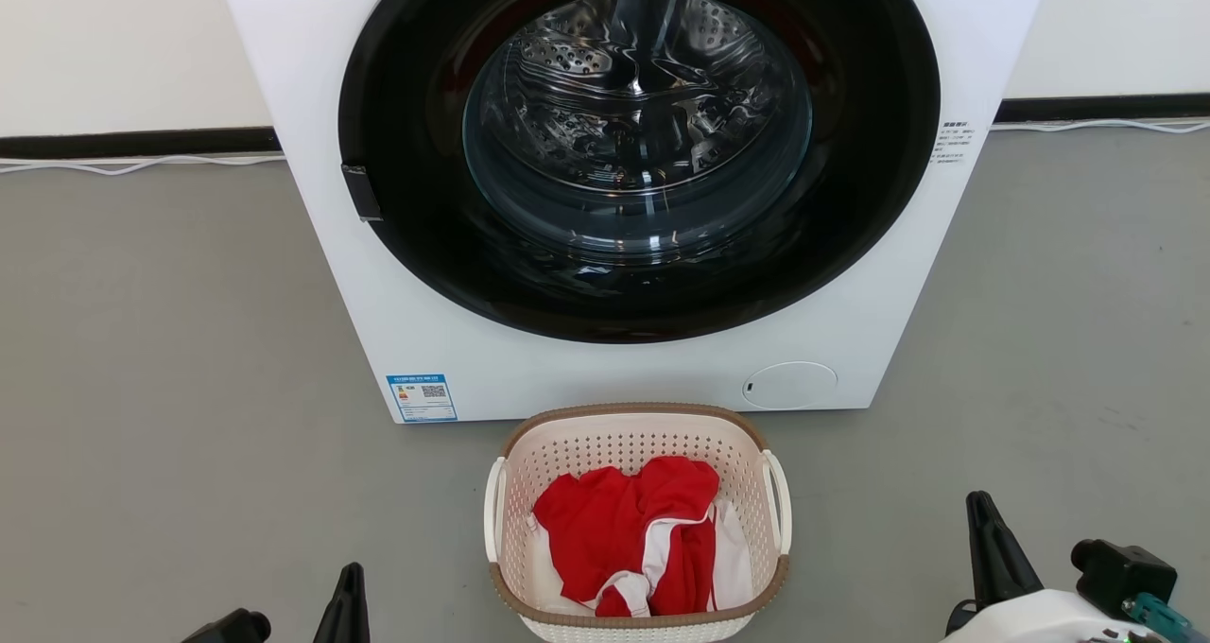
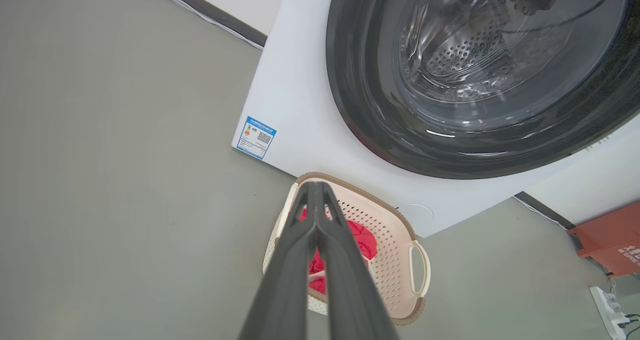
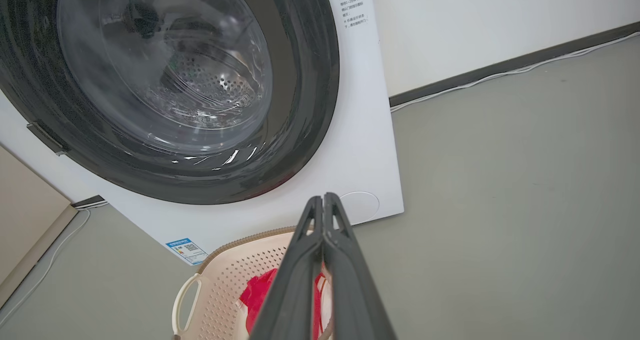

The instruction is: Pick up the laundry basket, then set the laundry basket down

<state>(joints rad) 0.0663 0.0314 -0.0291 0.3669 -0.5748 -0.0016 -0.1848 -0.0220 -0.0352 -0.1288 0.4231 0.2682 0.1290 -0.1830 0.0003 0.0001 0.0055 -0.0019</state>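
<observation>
Peeking up at the bottom left, the left gripper point(image 1: 351, 575) is pinched shut on nothing and mostly cut off. The laundry basket point(image 1: 624, 443) sits on the floor point(image 1: 170, 388) between both grippers, just in front of the washer point(image 1: 586, 378), with red clothes point(image 1: 614, 520) inside. The right gripper point(image 1: 979, 503) is also pinched shut and empty.

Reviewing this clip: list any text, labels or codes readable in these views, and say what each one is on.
Blue label, washer front, lower left: QR code and small print, too small to read.
Black Chinese notice right of the washer door: too small to read reliably.
Red box: white characters, cut off at the frame edge, unreadable.
Laundry basket: no text.
</observation>
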